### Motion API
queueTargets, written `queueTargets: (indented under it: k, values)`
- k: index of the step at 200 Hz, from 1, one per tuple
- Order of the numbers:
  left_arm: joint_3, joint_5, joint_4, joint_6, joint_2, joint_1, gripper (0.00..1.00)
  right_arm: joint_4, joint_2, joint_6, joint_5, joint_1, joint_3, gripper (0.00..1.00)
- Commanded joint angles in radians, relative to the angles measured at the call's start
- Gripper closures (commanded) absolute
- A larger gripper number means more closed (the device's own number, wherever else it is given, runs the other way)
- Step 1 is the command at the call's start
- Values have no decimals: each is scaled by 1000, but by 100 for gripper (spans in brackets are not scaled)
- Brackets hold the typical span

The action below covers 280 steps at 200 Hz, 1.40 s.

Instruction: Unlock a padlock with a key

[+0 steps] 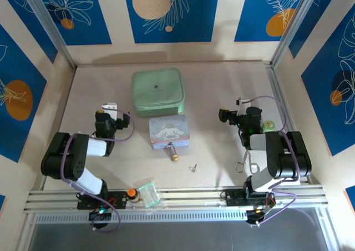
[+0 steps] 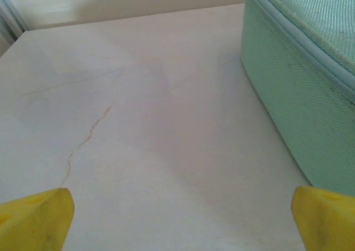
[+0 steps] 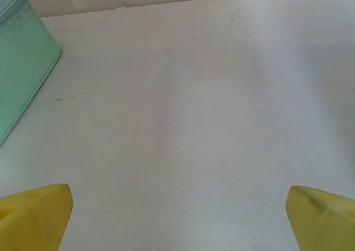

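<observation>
Brass padlock (image 1: 173, 153) near small key (image 1: 193, 167)

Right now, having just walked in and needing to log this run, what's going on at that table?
Nothing is held yet. The left gripper is open over bare table beside the mint-green fabric zip case, and the right gripper is open over bare table too. The tiny brass padlock with a thin silver shackle lies at the near edge of the cartoon-printed tin. The small silver-grey metal key lies loose nearby, apart from it, between the two arms.
</observation>
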Motion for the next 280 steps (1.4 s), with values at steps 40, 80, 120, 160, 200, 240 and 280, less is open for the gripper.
queueTargets:
  k: [40, 80, 120, 160, 200, 240, 280]
  values:
    - [12, 30, 22, 10, 2, 15, 0, 3, -3, -20, -13, -5, 21, 1]
    - [12, 30, 21, 9, 3, 14, 0, 2, -4, -20, -13, -5, 21, 1]
    - [11, 32, 21, 9, 3, 14, 0, 3, -4, -19, -14, -6, 21, 1]
    - [12, 31, 21, 8, 3, 14, 0, 3, -2, -19, -13, -5, 22, 1]
    - [12, 31, 19, 9, 3, 14, 0, 2, -5, -19, -14, -6, 21, 1]
    - [-9, 26, 55, 11, -5, 14, 0, 4, -10, -19, -21, -8, 18, 1]
    - [-30, 11, 36, 8, -76, 12, 0, -71, -80, -34, -27, 2, 33, 1]
